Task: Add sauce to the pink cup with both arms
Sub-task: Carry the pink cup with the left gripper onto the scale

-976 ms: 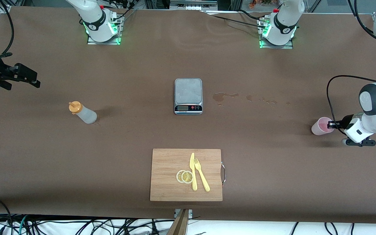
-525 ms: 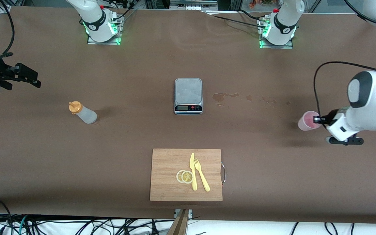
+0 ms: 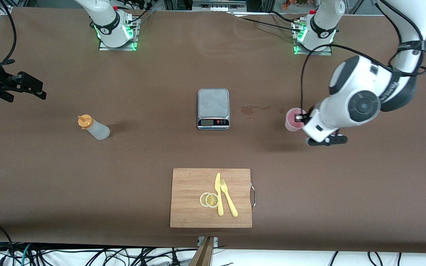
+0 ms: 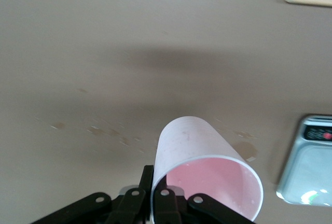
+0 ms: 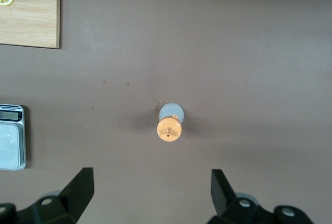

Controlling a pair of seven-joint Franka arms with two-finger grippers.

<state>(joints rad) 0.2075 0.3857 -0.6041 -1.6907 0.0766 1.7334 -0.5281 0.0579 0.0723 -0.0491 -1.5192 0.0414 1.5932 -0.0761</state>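
The pink cup (image 3: 293, 119) hangs tilted over the stained patch of table beside the grey scale (image 3: 213, 103), toward the left arm's end. My left gripper (image 3: 301, 118) is shut on its rim, one finger inside the wall and one outside. In the left wrist view the pink cup (image 4: 205, 141) rises from my left gripper (image 4: 155, 175). The sauce bottle (image 3: 94, 128) with its orange cap stands alone toward the right arm's end. My right gripper (image 3: 22, 85) waits open high above that end. Seen from the right wrist, the sauce bottle (image 5: 170, 123) stands well clear of the right gripper (image 5: 151, 182).
A wooden cutting board (image 3: 190, 184) lies nearer the front camera than the scale, with a yellow knife (image 3: 218, 194), a yellow fork (image 3: 229, 201) and two lemon slices (image 3: 209, 200) on it. Dried stains (image 3: 253, 109) mark the table beside the scale.
The left arm has carried the pink cup from the left arm's end of the table toward the scale. The right arm has not moved.
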